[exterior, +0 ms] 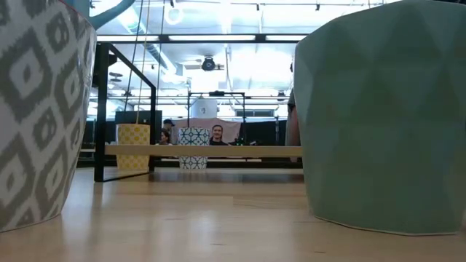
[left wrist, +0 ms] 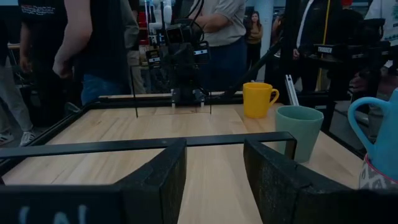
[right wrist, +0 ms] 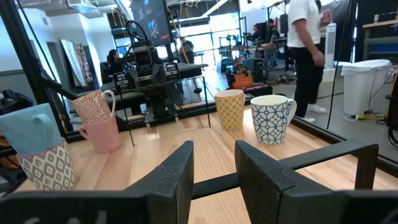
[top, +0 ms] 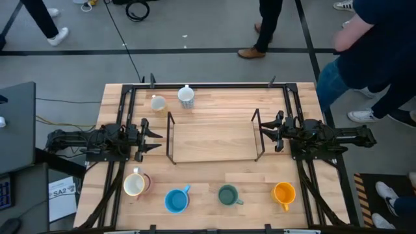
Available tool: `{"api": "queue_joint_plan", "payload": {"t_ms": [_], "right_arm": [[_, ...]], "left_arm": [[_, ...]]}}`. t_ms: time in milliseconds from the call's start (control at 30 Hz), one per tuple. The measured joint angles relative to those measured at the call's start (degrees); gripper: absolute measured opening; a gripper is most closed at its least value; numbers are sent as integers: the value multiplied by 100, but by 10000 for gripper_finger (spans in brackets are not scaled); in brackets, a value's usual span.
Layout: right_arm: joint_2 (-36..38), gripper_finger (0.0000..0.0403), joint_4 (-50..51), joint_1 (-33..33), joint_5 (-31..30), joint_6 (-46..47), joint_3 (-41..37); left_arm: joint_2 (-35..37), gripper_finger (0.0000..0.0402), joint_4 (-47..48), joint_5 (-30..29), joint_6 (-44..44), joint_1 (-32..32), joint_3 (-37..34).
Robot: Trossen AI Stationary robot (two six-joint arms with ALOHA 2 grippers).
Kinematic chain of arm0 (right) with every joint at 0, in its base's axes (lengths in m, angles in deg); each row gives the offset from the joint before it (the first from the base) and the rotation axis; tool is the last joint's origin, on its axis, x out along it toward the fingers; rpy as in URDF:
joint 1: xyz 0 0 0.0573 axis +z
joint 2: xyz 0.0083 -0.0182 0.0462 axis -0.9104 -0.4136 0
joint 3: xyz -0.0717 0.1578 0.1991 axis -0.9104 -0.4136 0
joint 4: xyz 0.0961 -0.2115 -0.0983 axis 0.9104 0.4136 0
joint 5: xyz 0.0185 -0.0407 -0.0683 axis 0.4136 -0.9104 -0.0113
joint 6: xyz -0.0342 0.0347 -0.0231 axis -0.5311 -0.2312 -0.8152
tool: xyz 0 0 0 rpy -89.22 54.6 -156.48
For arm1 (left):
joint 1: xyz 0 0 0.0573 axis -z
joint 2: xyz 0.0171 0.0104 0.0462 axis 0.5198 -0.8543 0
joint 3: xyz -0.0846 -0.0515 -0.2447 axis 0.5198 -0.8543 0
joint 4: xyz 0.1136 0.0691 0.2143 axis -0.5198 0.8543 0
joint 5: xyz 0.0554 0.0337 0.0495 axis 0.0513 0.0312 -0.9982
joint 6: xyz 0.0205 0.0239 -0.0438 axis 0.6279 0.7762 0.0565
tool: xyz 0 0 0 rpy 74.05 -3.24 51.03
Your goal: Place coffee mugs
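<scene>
High view is showing both arms held up above the table, one at each end of a low black rack at the centre. The left gripper is sitting just off the rack's left end, its fingers standing apart with nothing between them. The right gripper is facing it from the rack's right end; its fingers are also standing apart with a narrower gap — holding nothing.

Mugs are standing in two groups. Along the near edge a row is running left to right: a cream mug stacked in a pink mug, a blue mug stacked on a grey-patterned one, a green mug and an orange mug. All are sitting upright and well apart from one another. At the far edge, left of centre, a yellow-patterned mug and a white mug with blue pattern are standing just beside each other, apart from the rack.

Low view is filling up with the grey-patterned mug on one side and the green one on the other — the two far mugs are showing small between them, behind the rack's bar.

People are standing beyond the far edge and at the table's right.
</scene>
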Motion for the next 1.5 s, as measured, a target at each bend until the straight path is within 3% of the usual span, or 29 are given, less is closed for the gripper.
{"api": "queue_joint_plan", "payload": {"t_ms": [800, 967, 1100, 1300, 1500], "right_arm": [[-1, 123, -179, 0, -13, -69, 0], [-1, 126, -731, -2, -491, 348, 2], [-1, 149, -1035, 0, -568, 496, 0], [1, 214, -1565, -2, -629, 491, 29], [-168, 253, -1257, 0, -219, 167, 752]], "left_arm": [[0, 167, 0, 0, 0, 0, 0], [2, 167, 0, 0, 0, 1, 0], [0, 167, 0, -1, 0, 0, 0], [0, 167, 0, -2, -2, -1, 0], [0, 167, 0, -2, -2, 1, 0]]}}
